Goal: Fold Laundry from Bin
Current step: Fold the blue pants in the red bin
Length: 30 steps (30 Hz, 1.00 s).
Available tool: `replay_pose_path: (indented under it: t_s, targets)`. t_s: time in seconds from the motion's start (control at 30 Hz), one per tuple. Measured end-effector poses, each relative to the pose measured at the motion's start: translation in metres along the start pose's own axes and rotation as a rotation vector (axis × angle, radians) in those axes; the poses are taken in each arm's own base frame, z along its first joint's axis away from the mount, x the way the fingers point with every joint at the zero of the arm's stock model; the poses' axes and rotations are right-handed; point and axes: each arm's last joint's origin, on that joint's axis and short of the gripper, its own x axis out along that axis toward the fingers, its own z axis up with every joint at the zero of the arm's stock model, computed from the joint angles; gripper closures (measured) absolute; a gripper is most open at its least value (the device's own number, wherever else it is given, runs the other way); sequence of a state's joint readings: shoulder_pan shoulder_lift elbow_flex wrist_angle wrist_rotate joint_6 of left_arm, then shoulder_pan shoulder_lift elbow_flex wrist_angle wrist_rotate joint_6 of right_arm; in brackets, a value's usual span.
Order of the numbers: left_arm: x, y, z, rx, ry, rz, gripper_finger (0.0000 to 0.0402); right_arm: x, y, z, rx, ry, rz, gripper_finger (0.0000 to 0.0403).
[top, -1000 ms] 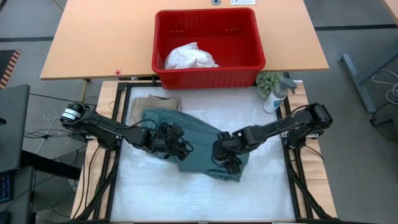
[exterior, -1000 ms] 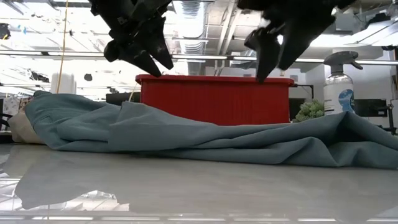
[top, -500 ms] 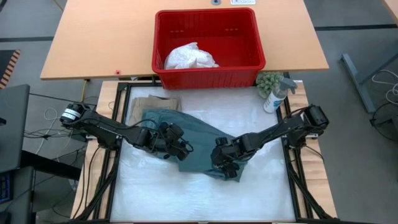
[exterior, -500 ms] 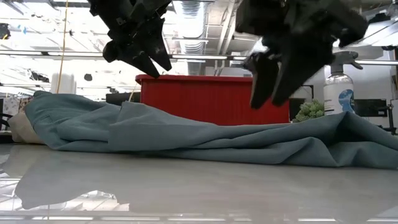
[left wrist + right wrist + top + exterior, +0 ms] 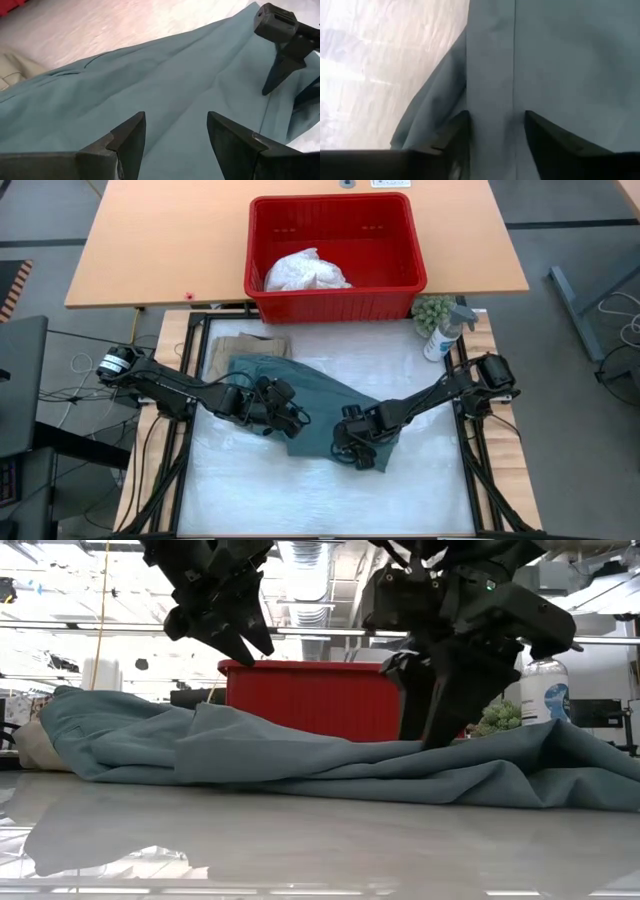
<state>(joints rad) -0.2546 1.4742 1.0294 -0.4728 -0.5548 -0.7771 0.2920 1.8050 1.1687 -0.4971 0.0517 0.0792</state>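
The dark teal garment (image 5: 320, 395) lies spread and creased across the middle of the white table top. Its far left part lies over the beige garment (image 5: 245, 343). The white garment (image 5: 305, 272) sits bunched inside the red bin (image 5: 330, 305) at the table's far edge. My left gripper (image 5: 292, 418) hangs open above the teal cloth's left half, clear of it in the low view (image 5: 245, 640). My right gripper (image 5: 352, 450) is open and down at the garment's near right part (image 5: 545, 50). My right gripper comes from above, slanting steeply down. Its fingertips (image 5: 457, 125) reach the teal garment on either side of a seamed band (image 5: 492, 100) near the cloth's near edge. The band runs along between the fingers. The cloth lies flat on the table, slack.
A clear spray bottle (image 5: 440, 335) and a small green plant (image 5: 432, 310) stand at the far right beside the bin. Black frame rails (image 5: 190, 380) run along both sides of the table top. The white surface (image 5: 300, 500) stretches out near the front edge.
My right gripper has gone down onto the teal garment and a little toward the table's near left. In the low view its fingers stand closer together than before. The cloth has kept its shape.
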Motion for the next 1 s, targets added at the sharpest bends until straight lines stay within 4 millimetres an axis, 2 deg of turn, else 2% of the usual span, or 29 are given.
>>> replay_pose_path:
  t_s: [0.43, 0.67, 0.83, 1.0]
  targets:
    - [0.0, 0.0, -0.001, 0.01, 0.008, 0.002, 0.0201, -0.002, 0.0, 0.001, 0.031, 0.015, -0.001, 0.0382]
    - [0.0, 0.0, -0.001, 0.011, 0.009, 0.001, 0.0201, -0.024, -0.008, 0.019, 0.045, 0.045, -0.036, 0.0384]
    - [0.0, 0.0, -0.001, 0.009, 0.013, -0.003, 0.0201, -0.031, -0.029, 0.028, 0.109, 0.025, -0.066, 0.0386]
    - [-0.001, -0.001, -0.002, 0.012, 0.039, -0.029, 0.0201, -0.031, -0.055, 0.023, 0.251, 0.059, -0.118, 0.0386]
